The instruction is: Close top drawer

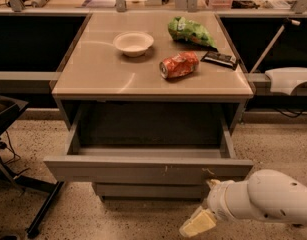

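Observation:
The top drawer point(148, 170) is pulled far out from under the desk; its wide grey handleless front has small pale scratches right of centre, and its inside looks empty. My gripper point(199, 223) is at the end of the white arm coming in from the lower right. It sits low, below and just in front of the drawer front's right part, and points down to the left. I cannot tell whether it touches the drawer front.
The desk top point(93, 69) holds a white bowl point(133, 43), a red can point(179, 65) on its side, a green bag point(190, 32) and a dark flat item point(219, 59). A second grey drawer front point(143, 190) shows below. A black chair base point(23, 184) stands at left.

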### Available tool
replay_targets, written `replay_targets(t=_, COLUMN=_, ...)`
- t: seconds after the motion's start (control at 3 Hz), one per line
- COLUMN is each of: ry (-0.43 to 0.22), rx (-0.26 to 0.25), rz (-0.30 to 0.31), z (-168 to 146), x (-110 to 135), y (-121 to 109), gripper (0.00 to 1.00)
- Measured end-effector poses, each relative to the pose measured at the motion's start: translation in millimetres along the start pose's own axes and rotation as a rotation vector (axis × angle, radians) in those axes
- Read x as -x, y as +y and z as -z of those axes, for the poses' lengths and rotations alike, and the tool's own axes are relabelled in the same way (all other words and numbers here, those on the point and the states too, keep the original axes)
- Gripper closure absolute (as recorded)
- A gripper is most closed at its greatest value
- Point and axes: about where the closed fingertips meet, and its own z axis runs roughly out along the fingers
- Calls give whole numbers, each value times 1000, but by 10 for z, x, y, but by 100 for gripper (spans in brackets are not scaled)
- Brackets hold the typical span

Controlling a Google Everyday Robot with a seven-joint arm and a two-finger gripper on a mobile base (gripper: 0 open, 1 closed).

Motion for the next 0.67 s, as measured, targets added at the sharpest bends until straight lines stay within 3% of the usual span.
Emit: replay_targets(t=0.67, ry=-1, rx=65, rz=11, z=-472, x=374, y=-204, gripper=0)
